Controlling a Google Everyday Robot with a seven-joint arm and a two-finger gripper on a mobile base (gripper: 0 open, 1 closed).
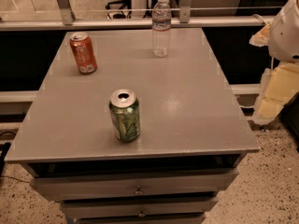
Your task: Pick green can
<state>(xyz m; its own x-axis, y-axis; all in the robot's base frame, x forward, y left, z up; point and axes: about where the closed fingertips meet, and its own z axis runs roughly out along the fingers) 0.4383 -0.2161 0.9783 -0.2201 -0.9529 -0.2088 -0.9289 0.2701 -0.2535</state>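
Note:
The green can stands upright on the grey cabinet top, near the front edge and a little left of the middle. Its silver top with the pull-tab faces up. My gripper shows as pale cream parts at the right edge of the camera view. It is off the cabinet top, well to the right of the green can, and touches nothing on it. The white arm housing sits above it.
An orange-red can stands upright at the back left. A clear water bottle stands at the back middle. The cabinet has drawers below its front edge. A rail and window frame run behind it. Speckled floor lies to the right.

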